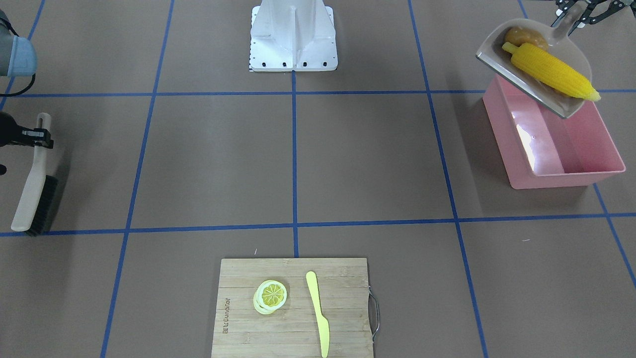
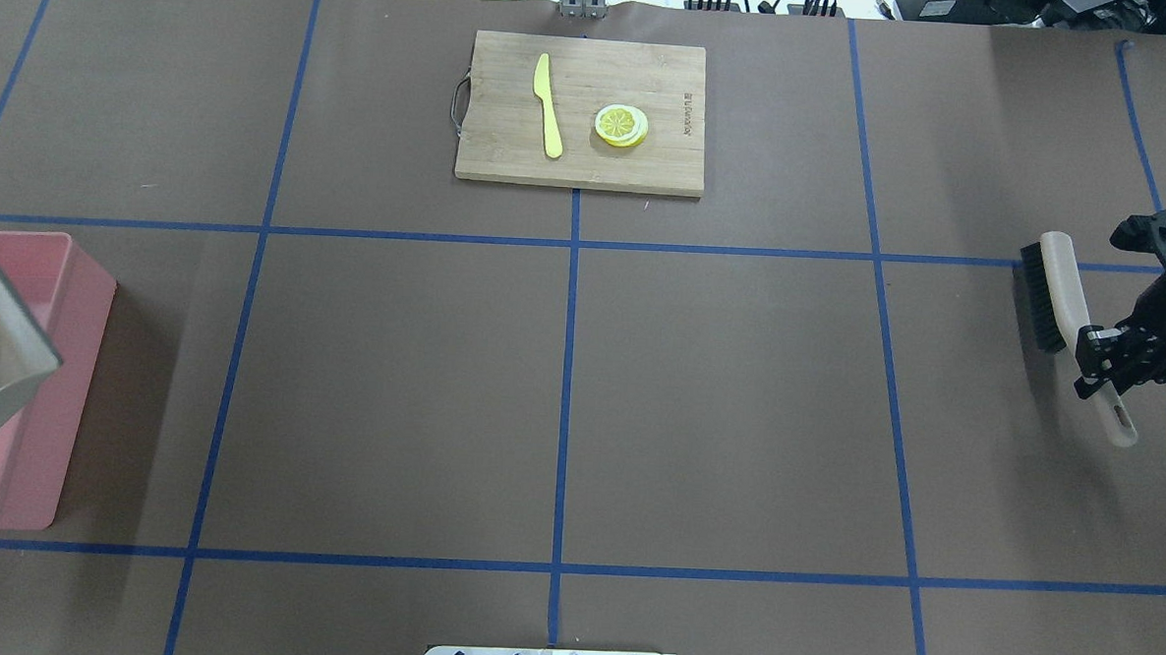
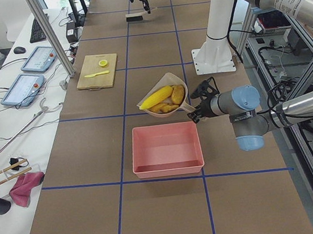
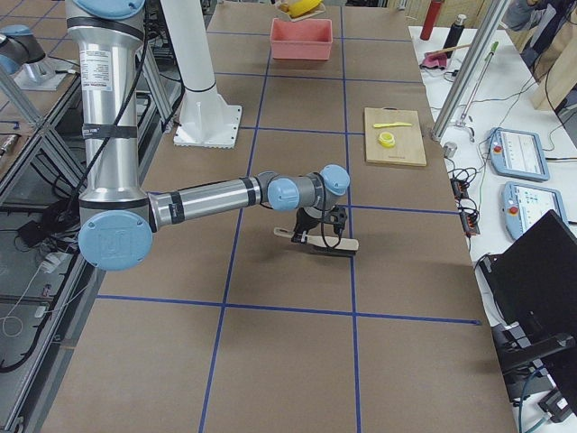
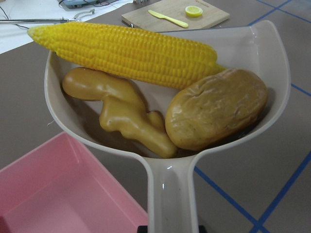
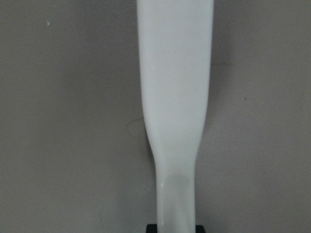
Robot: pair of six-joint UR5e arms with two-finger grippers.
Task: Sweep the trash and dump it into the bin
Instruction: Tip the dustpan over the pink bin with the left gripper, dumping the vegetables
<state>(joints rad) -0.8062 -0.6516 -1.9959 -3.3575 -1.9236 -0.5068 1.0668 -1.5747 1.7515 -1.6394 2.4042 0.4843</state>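
My left pincer (image 1: 570, 19) holds the beige plastic dustpan (image 1: 497, 49) above the pink rectangular plastic tub (image 1: 561, 179) (my right pincer (image 2: 1098, 358) clasps a beige black-bristled brush (image 2: 1057, 279)).

Left end: the large pink rectangular plastic tub (image 1: 566, 179) sits midway between the table's near and far edges. The beige plastic dustpan (image 5: 171, 184) hangs tilted over its robot-side rim.
In the dustpan: the yellow toy corn cob (image 5: 131, 51) lies across the mouth. Behind it, toward the handle, the knobbly tan toy ginger root (image 5: 121, 114) and the brown oval toy potato (image 5: 216, 114) lie side by side.
Far edge, middle: the rectangular bamboo cutting board (image 2: 653, 75) bears the pale yellow plastic knife (image 2: 547, 104) leftward and the yellow toy lemon slice (image 2: 620, 125) rightward, apart.
Right end: the beige-handled black-bristled brush (image 2: 1062, 289), well apart from the rest.
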